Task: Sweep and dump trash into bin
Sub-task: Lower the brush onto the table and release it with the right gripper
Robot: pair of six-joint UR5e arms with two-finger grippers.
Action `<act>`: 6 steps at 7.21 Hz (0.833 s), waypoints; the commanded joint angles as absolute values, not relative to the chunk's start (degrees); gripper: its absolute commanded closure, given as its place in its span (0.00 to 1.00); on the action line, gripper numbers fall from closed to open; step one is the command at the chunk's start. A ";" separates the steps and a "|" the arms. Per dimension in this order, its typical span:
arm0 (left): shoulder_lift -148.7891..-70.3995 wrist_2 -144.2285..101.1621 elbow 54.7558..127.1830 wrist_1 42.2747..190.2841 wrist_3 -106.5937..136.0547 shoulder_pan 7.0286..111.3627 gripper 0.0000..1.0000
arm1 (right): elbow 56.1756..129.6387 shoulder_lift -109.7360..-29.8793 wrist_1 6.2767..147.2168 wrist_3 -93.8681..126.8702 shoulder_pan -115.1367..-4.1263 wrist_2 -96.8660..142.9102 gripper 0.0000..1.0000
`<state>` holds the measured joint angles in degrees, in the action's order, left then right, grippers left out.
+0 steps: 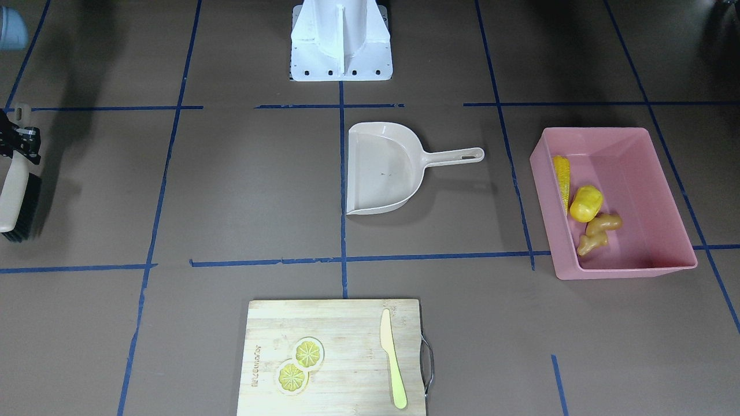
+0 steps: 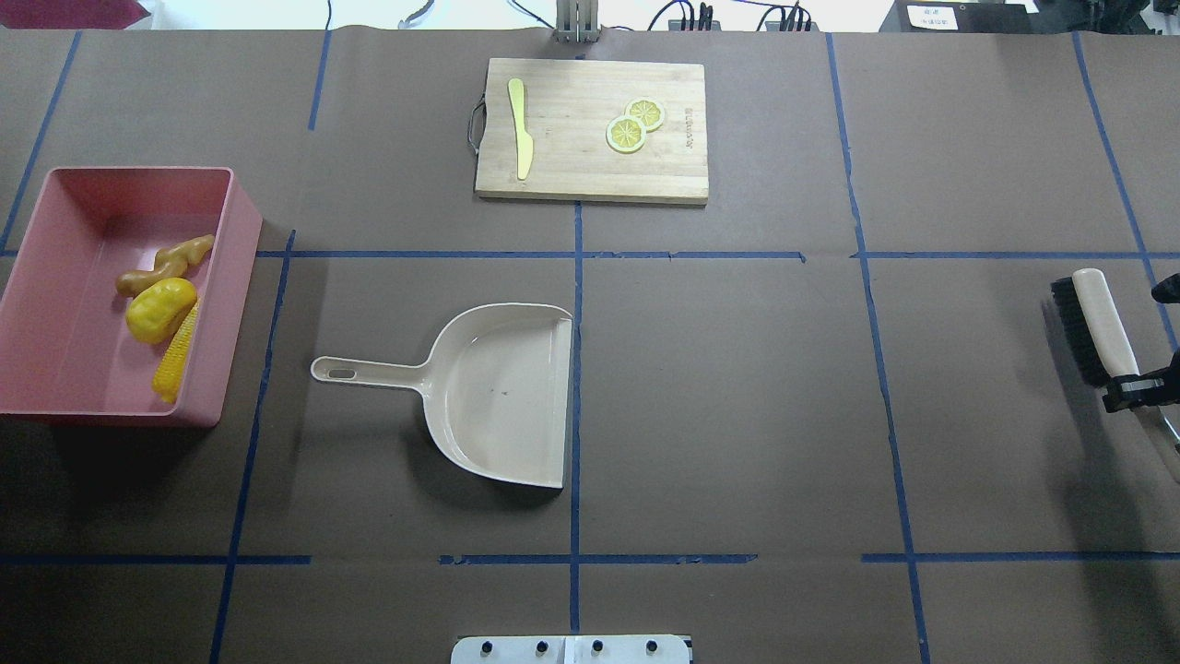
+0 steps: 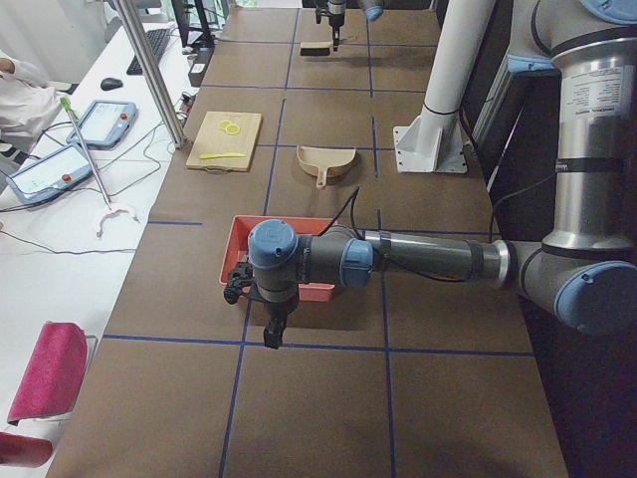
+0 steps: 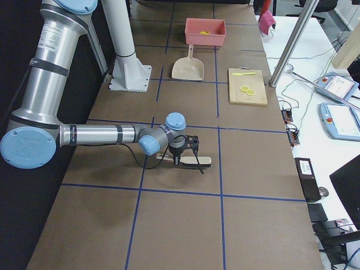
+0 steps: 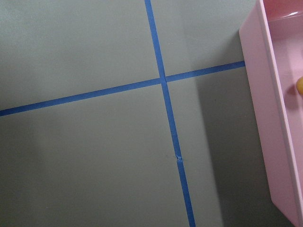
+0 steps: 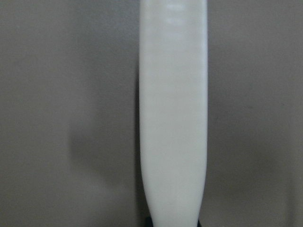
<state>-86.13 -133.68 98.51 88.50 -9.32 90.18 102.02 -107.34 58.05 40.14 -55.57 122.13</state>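
The pink bin (image 1: pixel 624 270) (image 2: pixel 236 304) holds the corn cob (image 1: pixel 561 179) (image 2: pixel 175 355), the rounded yellow lump (image 1: pixel 585 203) (image 2: pixel 159 311) and the ginger root (image 1: pixel 600 231) (image 2: pixel 166 265). The beige dustpan (image 1: pixel 384 173) (image 2: pixel 498 387) lies empty mid-table, with no gripper on it. My right gripper (image 1: pixel 20 141) (image 2: pixel 1132 387) (image 4: pixel 183 157) is shut on the handle of the brush (image 1: pixel 16 196) (image 2: pixel 1097 323), which is moving low over the table far from the bin. Its wrist view shows only the handle (image 6: pixel 173 118). My left gripper (image 3: pixel 271 334) hangs beside the bin; it is open.
A wooden cutting board (image 1: pixel 341 346) (image 2: pixel 572 157) at the far edge carries two lemon slices (image 1: pixel 300 364) and a yellow-green knife (image 1: pixel 393 358). The white robot base (image 1: pixel 341 52) stands at the near edge. The left wrist view shows the bin's wall (image 5: pixel 265 118) and blue tape lines.
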 commanded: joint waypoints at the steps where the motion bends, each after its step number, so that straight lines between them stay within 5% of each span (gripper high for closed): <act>1: -86.13 -133.77 98.79 88.51 -9.32 90.18 0.00 | 99.59 -107.84 57.48 39.64 -55.55 122.34 0.99; 3: -86.13 -133.77 98.88 88.51 -9.40 90.18 0.00 | 99.14 -107.58 57.48 39.64 -55.55 122.34 0.93; 4: -86.13 -133.77 99.49 88.51 -9.32 90.18 0.00 | 99.14 -107.23 57.57 39.81 -55.81 122.60 0.67; 5: -85.96 -133.77 99.67 88.51 -9.32 90.18 0.00 | 99.23 -107.14 57.48 40.25 -55.98 122.69 0.01; 6: -85.96 -133.77 99.67 88.42 -9.32 90.18 0.00 | 99.66 -106.96 57.48 39.99 -57.20 122.78 0.00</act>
